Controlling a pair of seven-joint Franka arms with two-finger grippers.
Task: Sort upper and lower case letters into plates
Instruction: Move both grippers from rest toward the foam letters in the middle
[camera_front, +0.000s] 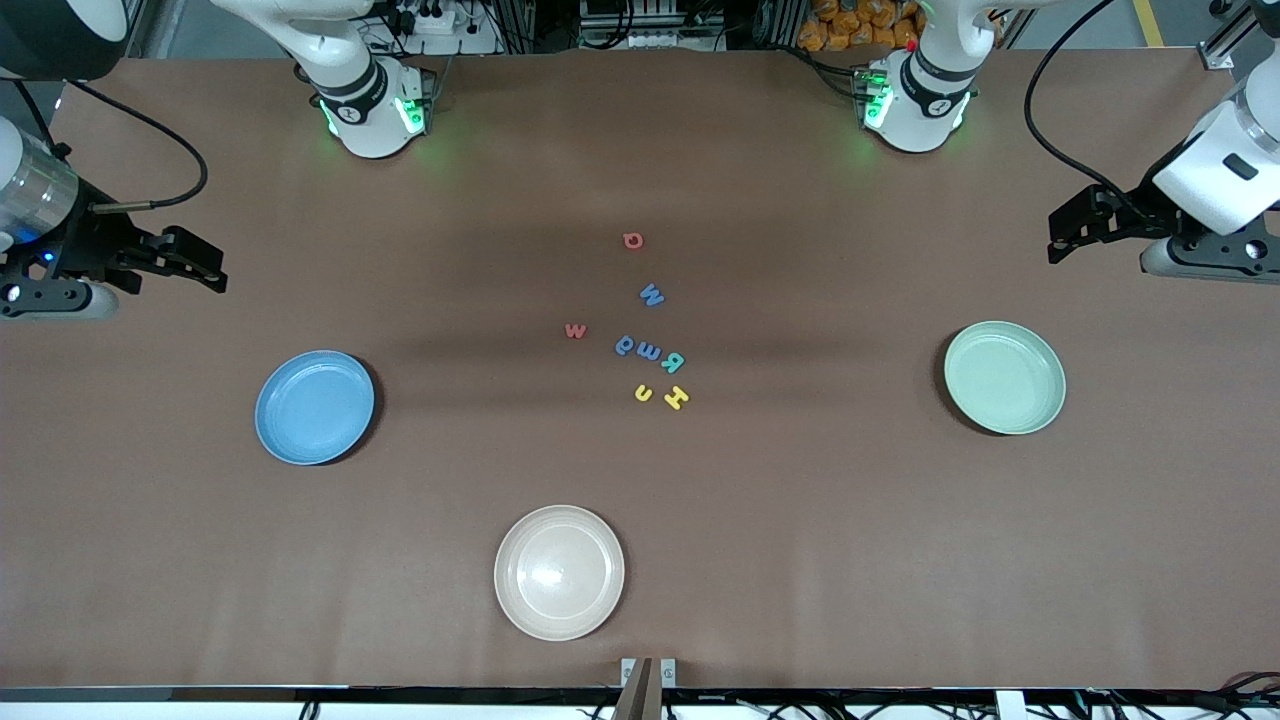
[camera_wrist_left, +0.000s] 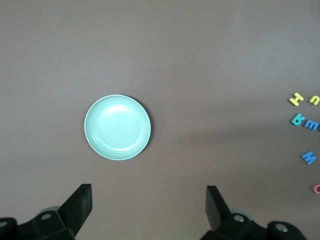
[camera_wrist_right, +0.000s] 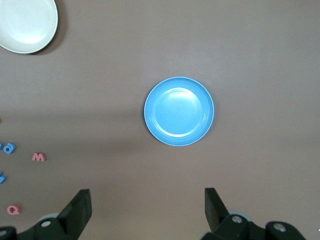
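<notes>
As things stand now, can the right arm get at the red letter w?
Probably yes. The right claw is open and empty, and the red w lies apart from the other letters on bare table, nothing between them.

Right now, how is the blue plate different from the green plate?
The blue plate is bright blue; the green plate is pale mint. The blue plate lies toward the right arm's end of the table, the green plate toward the left arm's end. Both are round, shallow, rimmed, similar in size, with no letters in them.

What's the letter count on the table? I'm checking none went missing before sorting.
8, all loose mid-table between the blue plate and mint plate: red Q, blue M, red w, blue a, blue m, teal R, yellow n, yellow H.
</notes>
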